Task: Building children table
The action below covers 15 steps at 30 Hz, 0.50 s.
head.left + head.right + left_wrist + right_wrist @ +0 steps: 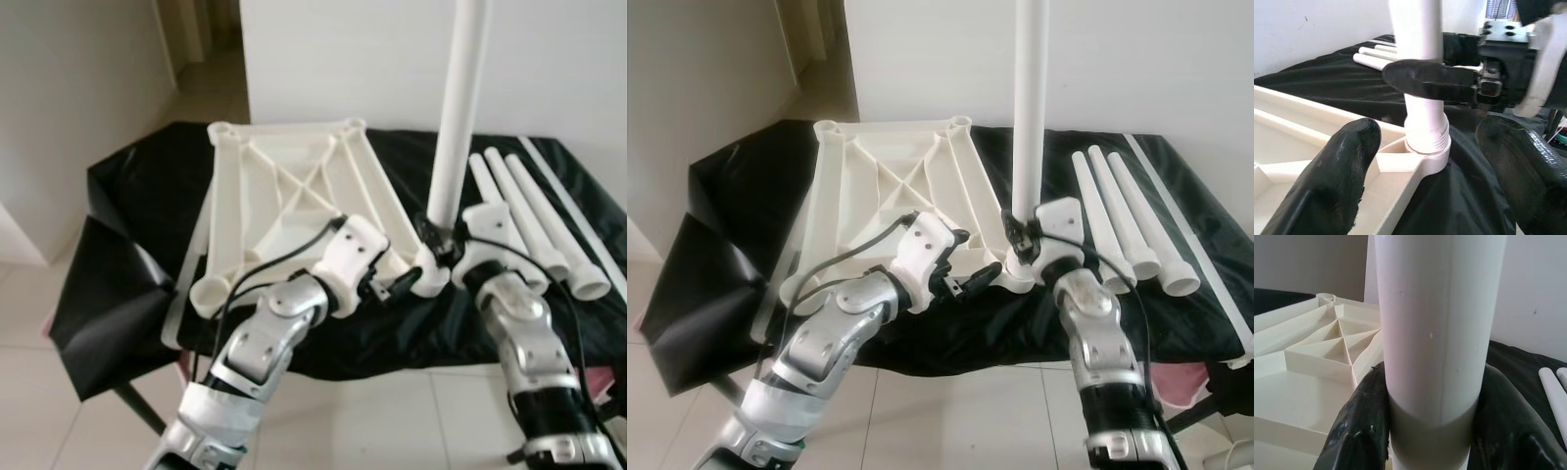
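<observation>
The left gripper (pixel 1425 166) spreads wide beside the corner socket (pixel 1422 159) of the upturned tabletop (pixel 294 196) on the black-draped table (pixel 147 186). The right gripper (pixel 438 238) clamps the upright white leg (pixel 456 117), whose top is cut off. Three spare legs (pixel 534 220) lie beside it.

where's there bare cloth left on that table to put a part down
Bare black cloth lies left of the upturned tabletop, and a strip runs between the upright leg and the three loose legs. The near right corner is crowded: the right tool grips the leg, the left tool beside its socket.
</observation>
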{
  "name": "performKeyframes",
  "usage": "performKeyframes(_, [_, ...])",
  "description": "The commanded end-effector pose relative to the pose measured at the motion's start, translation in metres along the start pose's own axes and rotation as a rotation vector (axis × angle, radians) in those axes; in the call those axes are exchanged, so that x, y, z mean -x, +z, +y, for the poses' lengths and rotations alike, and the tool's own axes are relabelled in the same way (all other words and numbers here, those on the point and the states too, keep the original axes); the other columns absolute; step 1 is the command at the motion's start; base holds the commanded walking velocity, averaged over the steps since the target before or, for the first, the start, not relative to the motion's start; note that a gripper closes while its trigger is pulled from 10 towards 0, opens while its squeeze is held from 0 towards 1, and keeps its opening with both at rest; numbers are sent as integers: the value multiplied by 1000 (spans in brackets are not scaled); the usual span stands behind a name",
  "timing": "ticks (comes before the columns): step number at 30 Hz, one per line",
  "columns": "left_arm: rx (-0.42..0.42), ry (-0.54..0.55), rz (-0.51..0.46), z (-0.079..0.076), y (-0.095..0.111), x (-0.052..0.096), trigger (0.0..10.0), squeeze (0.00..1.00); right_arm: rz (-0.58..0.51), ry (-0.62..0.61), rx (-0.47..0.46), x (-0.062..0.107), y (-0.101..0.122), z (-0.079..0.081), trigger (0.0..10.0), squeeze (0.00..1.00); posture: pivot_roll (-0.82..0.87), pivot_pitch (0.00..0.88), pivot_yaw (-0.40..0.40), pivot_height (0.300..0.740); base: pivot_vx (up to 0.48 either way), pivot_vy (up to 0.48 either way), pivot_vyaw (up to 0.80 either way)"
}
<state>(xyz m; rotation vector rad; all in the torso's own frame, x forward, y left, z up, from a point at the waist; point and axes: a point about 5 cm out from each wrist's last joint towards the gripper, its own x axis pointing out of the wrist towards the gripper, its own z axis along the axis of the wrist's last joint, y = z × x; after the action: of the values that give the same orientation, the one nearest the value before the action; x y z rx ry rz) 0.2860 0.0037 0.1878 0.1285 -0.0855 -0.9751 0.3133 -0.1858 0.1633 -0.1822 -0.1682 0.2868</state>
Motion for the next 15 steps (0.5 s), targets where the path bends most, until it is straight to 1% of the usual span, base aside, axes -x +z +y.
performKeyframes(1, [4,-7,4,0,1,0,10000,0,158,19,-65,12,-35,7,10000,0,-62,20,-6,740,0,0,0])
performKeyframes(4, [4,-7,4,0,1,0,10000,0,153,1,-86,11,-36,6,10000,0,-63,24,-3,740,0,0,0])
performKeyframes(6, [-2,-8,4,0,2,0,10000,0,108,16,-159,12,-32,8,10000,0,-61,25,-3,740,0,0,0])
performKeyframes(8, [-4,-8,4,1,3,0,10000,0,56,17,-144,14,-28,7,10000,0,-60,27,-4,740,0,0,0])
performKeyframes(9, [-6,-1,4,2,3,0,10000,0,43,-9,-178,16,-29,5,10000,0,-57,29,-4,740,0,0,0])
performKeyframes(10, [-6,-1,4,2,3,0,10000,0,43,-9,-178,16,-29,5,10000,0,-57,29,-4,740,0,0,0])
performKeyframes(11, [-8,5,5,3,3,0,10000,0,22,-2,-219,20,-28,6,10000,0,-55,29,-5,740,0,0,0])
performKeyframes(14, [-8,7,5,3,3,0,10000,0,15,3,-225,21,-28,6,10000,0,-55,29,-5,740,0,0,0])
performKeyframes(15, [-8,7,4,3,3,0,10000,0,22,2,-211,22,-29,7,10000,0,-55,28,-3,740,0,0,0])
